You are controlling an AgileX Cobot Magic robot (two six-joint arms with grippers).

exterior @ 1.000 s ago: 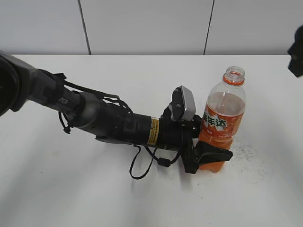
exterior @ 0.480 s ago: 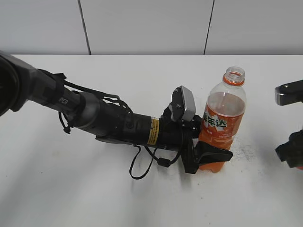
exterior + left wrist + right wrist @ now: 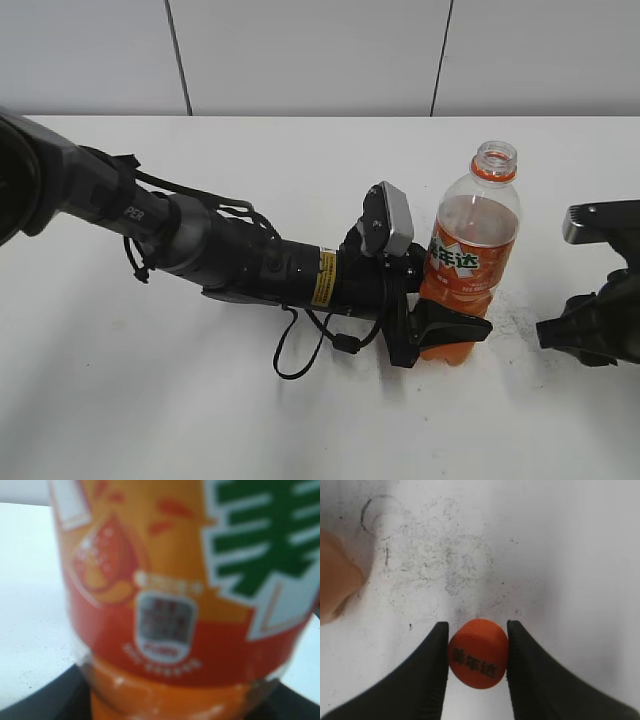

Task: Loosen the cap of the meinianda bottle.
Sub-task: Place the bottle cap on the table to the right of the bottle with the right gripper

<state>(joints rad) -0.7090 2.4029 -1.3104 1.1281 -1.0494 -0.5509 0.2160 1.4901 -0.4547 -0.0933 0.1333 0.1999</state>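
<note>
The meinianda bottle [image 3: 470, 255] stands upright on the white table, its neck [image 3: 495, 158] open with no cap on it. My left gripper [image 3: 440, 330] is shut on the bottle's lower body; the left wrist view is filled by the blurred orange label [image 3: 185, 580]. My right gripper [image 3: 585, 335] is low over the table to the right of the bottle, apart from it. In the right wrist view its black fingers [image 3: 478, 625] are shut on the orange cap [image 3: 478, 653], whose top bears dark characters. The cap is hidden in the exterior view.
The white table [image 3: 250, 420] has grey scuff marks beside the bottle [image 3: 445, 565]. A blurred orange shape [image 3: 335, 580] at the left edge of the right wrist view is the bottle. The left arm and its cable [image 3: 300, 350] lie across the table's middle.
My right arm has come in from the upper right and dropped low beside the bottle, on its right. The left arm and the bottle have not moved.
</note>
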